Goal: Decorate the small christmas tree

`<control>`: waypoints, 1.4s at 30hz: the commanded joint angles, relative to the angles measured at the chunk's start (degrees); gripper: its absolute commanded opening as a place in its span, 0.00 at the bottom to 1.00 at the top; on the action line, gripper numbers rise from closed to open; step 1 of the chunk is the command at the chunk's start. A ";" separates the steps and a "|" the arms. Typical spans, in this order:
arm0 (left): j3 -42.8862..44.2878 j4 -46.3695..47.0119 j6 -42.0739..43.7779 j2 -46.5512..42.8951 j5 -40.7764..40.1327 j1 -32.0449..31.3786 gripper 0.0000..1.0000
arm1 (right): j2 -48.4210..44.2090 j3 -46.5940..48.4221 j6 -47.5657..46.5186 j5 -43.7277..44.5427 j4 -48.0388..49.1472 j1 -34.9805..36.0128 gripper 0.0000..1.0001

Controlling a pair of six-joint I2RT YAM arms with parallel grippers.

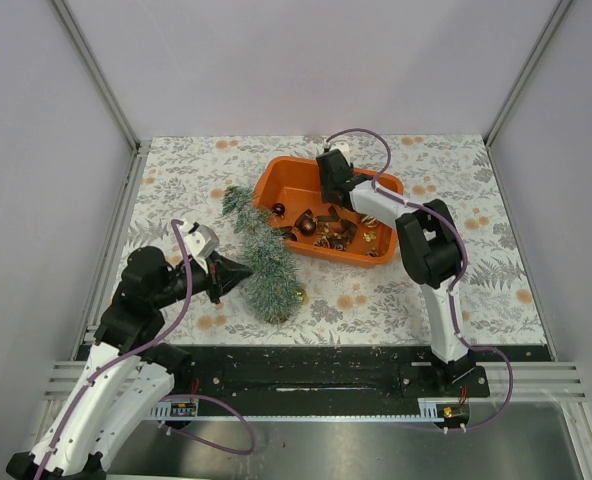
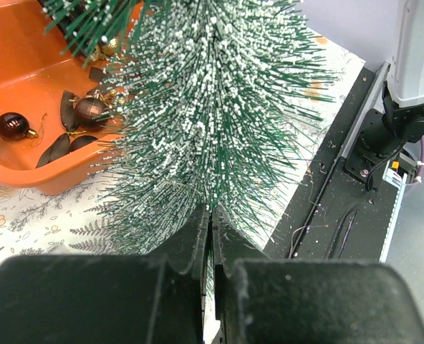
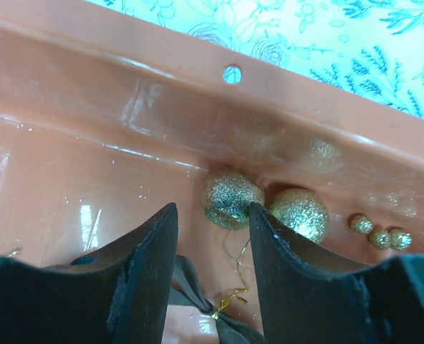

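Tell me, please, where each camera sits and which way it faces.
Top external: above and behind the bases, looking down at the small christmas tree, orange tray, left arm and right arm.
Left wrist: on the left arm, looking along the shut left end effector into the tree's needles; the right arm shows beyond.
Right wrist: on the right arm, inside the tray, facing gold baubles at its wall; the open right end effector frames them.
Shared: all three show the tray.

The small christmas tree (image 2: 219, 107) has stiff, bristly needles with rough white frosting on the tips. The orange tray (image 3: 126, 107) is smooth, glossy plastic. The gold baubles (image 3: 231, 198) are coarse glitter. The dark red bauble (image 2: 13, 125) at the tray's 9 o'clock end shines like polish. The counter (image 1: 456, 290) has a matt floral covering. The right hand (image 3: 212, 222) has matt black fingers (image 3: 151, 265).
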 commanded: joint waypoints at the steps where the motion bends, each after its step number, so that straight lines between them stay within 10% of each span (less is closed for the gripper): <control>1: -0.09 3.72 -1.51 -2.33 -2.32 0.40 0.04 | 1.46 3.44 -3.48 4.30 0.07 -0.29 0.53; 14: -1.94 5.92 -2.12 -2.87 -2.06 0.31 0.03 | 4.28 4.41 -6.47 6.42 0.42 -0.91 0.52; 20: -2.29 6.62 -3.35 -3.22 -5.12 0.40 0.02 | 1.83 2.57 -4.72 3.08 0.59 -0.91 0.36; 42: -4.67 6.79 -5.29 -8.85 -4.61 0.31 0.03 | -61.19 -50.25 29.55 -45.69 39.17 -0.38 0.27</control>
